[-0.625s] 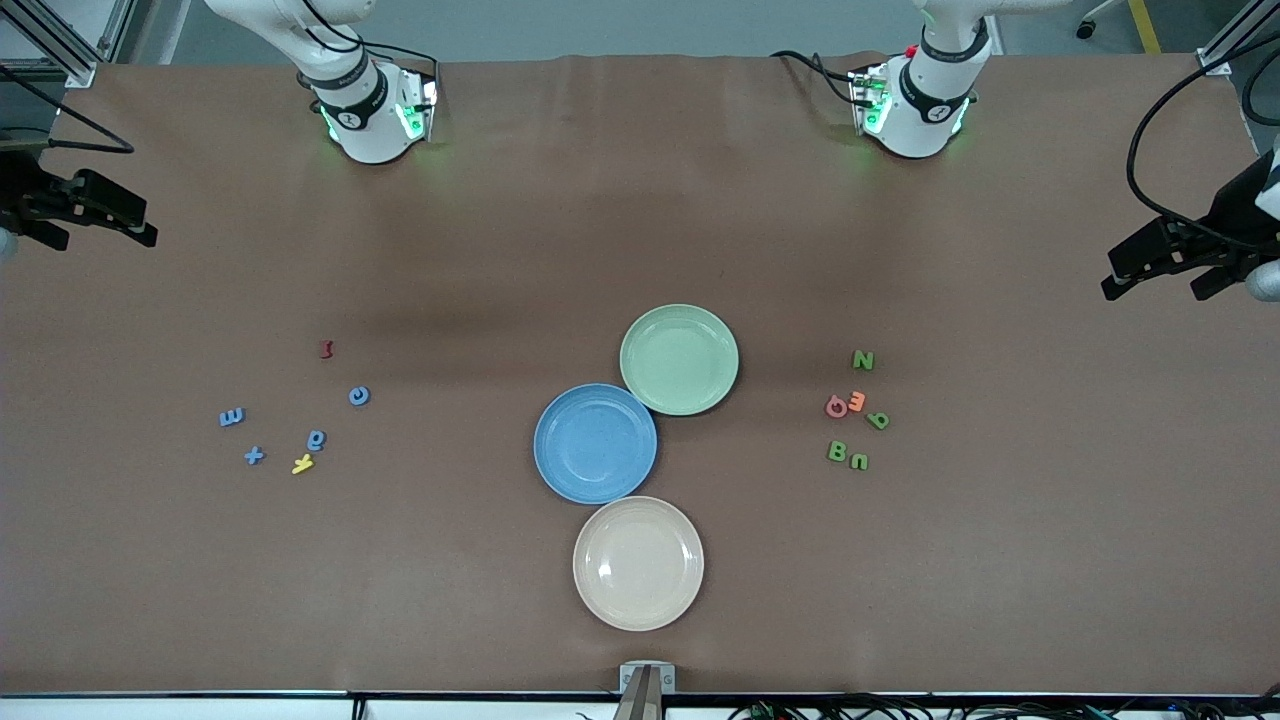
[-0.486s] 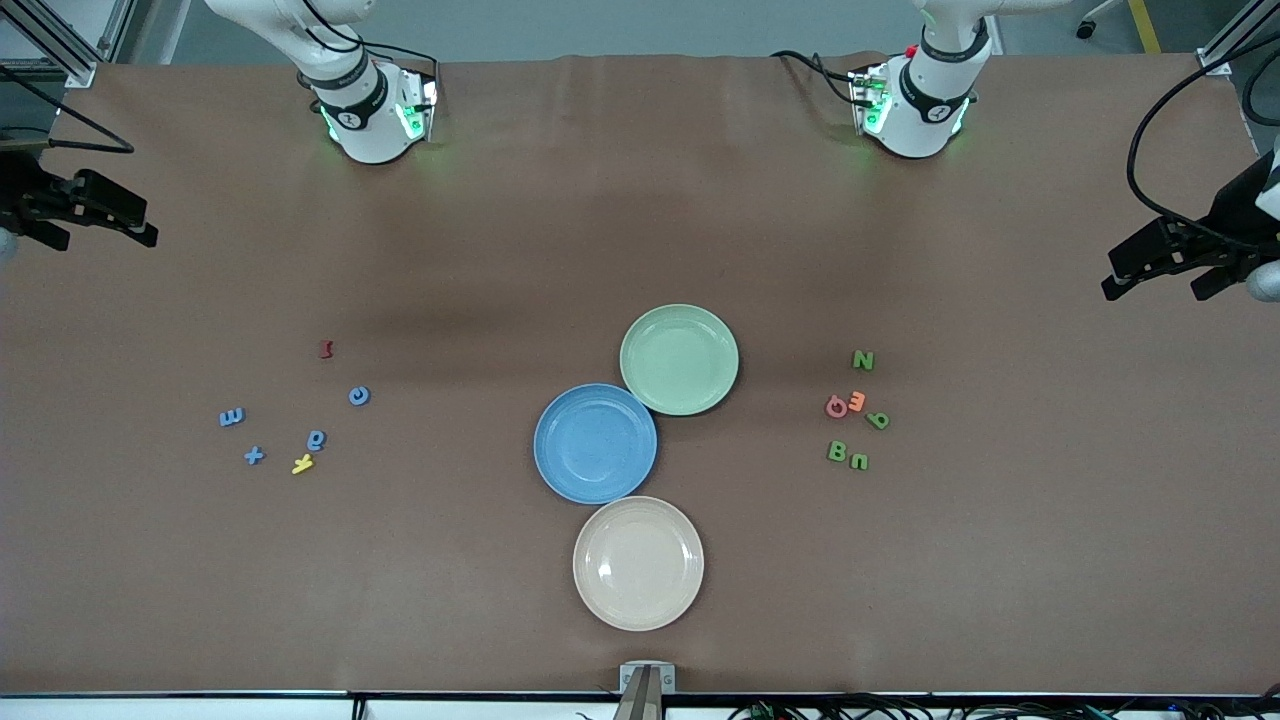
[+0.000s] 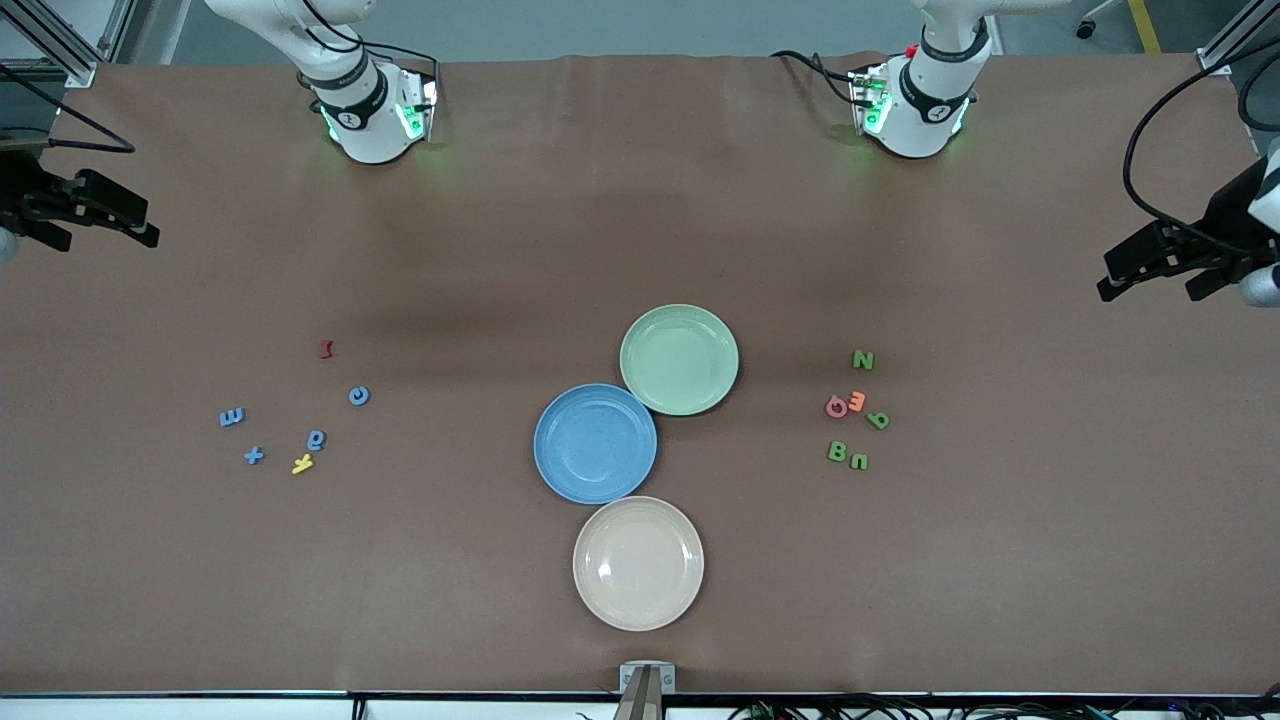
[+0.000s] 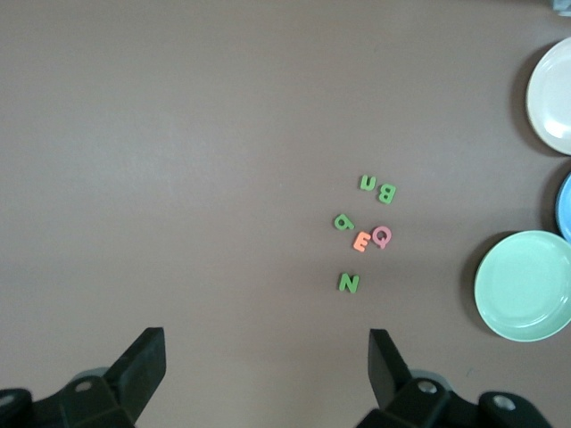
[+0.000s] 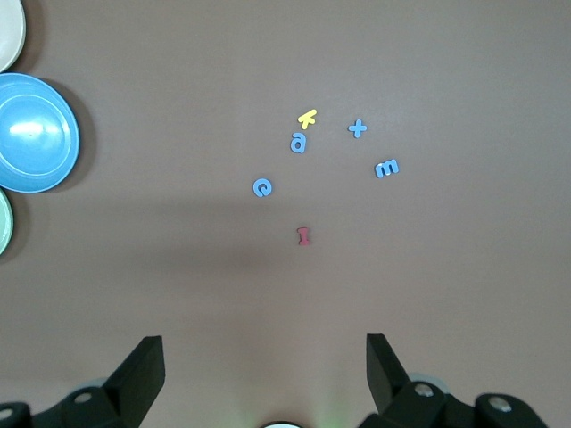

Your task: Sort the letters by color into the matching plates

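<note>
Brown table carried three plates at mid-width: green plate, blue plate, cream plate nearest front camera, rims touching in chain. Blue letters, red piece, yellow piece lay toward right arm's end. Green letters, orange piece, pink piece lay toward left arm's end.

Robotics lab, not home or shop; two white arm bases with green status lights bolted along one table edge; wide table under plain brown sheet; aluminium frame struts at corners; black cables trailing over table end and bundled along edge nearest front camera; small camera mount clamped at that edge; grey floor with yellow tape line; props staged for trial: three plain plates, scattered foam letters.
</note>
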`<control>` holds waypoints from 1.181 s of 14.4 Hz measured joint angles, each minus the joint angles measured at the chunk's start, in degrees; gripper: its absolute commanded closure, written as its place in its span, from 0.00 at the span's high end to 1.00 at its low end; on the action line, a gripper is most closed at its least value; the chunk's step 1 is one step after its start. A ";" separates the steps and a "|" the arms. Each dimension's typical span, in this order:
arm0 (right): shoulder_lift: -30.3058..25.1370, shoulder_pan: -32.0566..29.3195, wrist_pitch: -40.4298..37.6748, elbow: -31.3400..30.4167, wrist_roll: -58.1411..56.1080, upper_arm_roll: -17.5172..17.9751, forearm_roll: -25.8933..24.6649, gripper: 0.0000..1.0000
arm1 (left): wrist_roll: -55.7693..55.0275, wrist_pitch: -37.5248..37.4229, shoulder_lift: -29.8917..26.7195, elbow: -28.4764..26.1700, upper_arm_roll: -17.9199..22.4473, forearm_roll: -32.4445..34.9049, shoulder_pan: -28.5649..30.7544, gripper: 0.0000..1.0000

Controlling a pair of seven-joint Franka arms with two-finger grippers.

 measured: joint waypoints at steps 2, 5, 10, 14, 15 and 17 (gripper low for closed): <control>0.00 0.00 0.00 0.05 0.02 0.00 0.03 1.00 | 0.00 -0.23 2.76 -0.29 -0.44 0.00 -0.28 1.00; 0.22 0.00 0.02 0.10 0.03 0.02 0.08 1.00 | -0.40 2.72 9.70 -0.49 -2.24 0.00 -1.55 1.00; 6.79 -0.17 3.56 0.07 0.01 -0.13 0.07 1.00 | -3.74 13.93 22.02 -0.53 -2.69 0.00 -6.37 1.00; 14.41 -1.64 10.21 0.09 -0.07 -0.37 -1.01 1.00 | -8.25 21.36 29.21 -0.38 -2.74 3.38 -9.78 1.00; 15.95 -2.49 12.42 0.06 -0.47 -0.44 -1.46 1.00 | -9.77 22.75 30.66 -0.28 -2.74 4.25 -10.46 0.99; 19.37 -4.19 17.27 -0.09 -1.39 -0.48 -1.84 1.00 | -10.76 24.77 32.93 -0.04 -2.74 4.69 -11.00 0.89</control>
